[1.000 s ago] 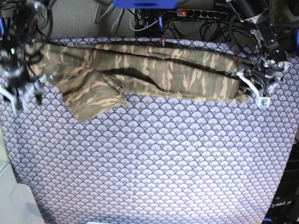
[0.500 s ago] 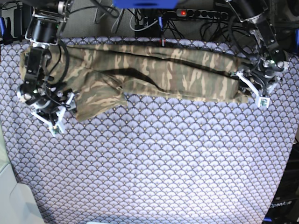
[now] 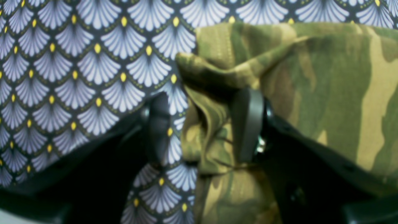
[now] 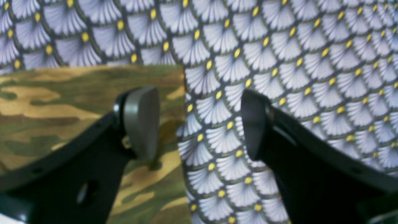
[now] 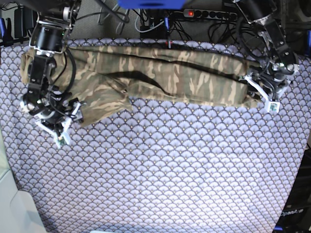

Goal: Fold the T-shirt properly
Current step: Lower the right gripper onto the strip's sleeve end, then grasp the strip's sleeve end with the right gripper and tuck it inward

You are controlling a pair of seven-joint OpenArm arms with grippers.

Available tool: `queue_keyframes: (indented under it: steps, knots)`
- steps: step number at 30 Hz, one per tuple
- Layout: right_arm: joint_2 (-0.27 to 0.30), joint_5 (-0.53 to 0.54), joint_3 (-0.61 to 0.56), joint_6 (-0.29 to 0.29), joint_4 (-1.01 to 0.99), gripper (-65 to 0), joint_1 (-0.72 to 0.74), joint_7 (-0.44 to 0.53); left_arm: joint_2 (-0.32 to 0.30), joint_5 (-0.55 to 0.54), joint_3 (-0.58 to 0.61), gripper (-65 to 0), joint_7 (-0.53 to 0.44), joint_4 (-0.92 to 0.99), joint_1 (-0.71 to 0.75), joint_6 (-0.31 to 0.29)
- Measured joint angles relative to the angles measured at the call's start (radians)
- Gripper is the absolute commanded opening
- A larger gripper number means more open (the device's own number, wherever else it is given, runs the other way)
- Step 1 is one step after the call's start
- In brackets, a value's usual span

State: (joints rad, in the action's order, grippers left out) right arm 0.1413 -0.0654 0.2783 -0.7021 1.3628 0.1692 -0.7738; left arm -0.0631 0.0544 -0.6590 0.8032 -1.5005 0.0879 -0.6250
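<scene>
The camouflage T-shirt [image 5: 170, 73] lies as a long folded band across the back of the table. My right gripper [image 5: 65, 125] hovers at its lower left corner. In the right wrist view this gripper [image 4: 197, 124] is open: one pad [image 4: 140, 121] is over the T-shirt [image 4: 62, 102], the other over tablecloth, and the cloth's edge runs between them. My left gripper [image 5: 262, 92] sits at the shirt's right end. In the left wrist view it [image 3: 203, 127] stands open around a bunched fold of T-shirt [image 3: 311, 87], which touches one pad [image 3: 248, 124]; bare tablecloth shows beside the other finger.
The purple-grey fan-scale tablecloth [image 5: 160, 165] covers the whole table in front of the shirt. A power strip [image 5: 209, 14] and tangled cables lie behind the back edge. A pale object [image 5: 14, 208] sits off the table's front left corner.
My right arm has swung in from the table's left edge and come down at the shirt's lower left corner, its jaws a little wider. The left arm and the shirt have not moved.
</scene>
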Motion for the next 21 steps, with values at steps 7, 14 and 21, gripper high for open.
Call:
queue_keyframes:
  steps: [7, 14, 21]
  knots:
    - [0.003, 0.019, 0.006, 0.002, -0.178, -23.4, 0.066, 0.078, 0.003, 0.0, 0.0, -32.1, 0.002, -0.003, -0.002, -0.001]
    - [0.002, 0.019, 0.007, 0.003, -0.177, -23.5, 0.062, 0.087, 0.005, 0.0, 0.0, -32.1, 0.001, -0.003, -0.001, -0.003]
    - [0.002, 0.06, 0.005, 0.005, -0.169, -23.7, 0.051, 0.052, 0.005, -0.001, 0.0, -32.1, 0.0, -0.002, 0.0, -0.004]
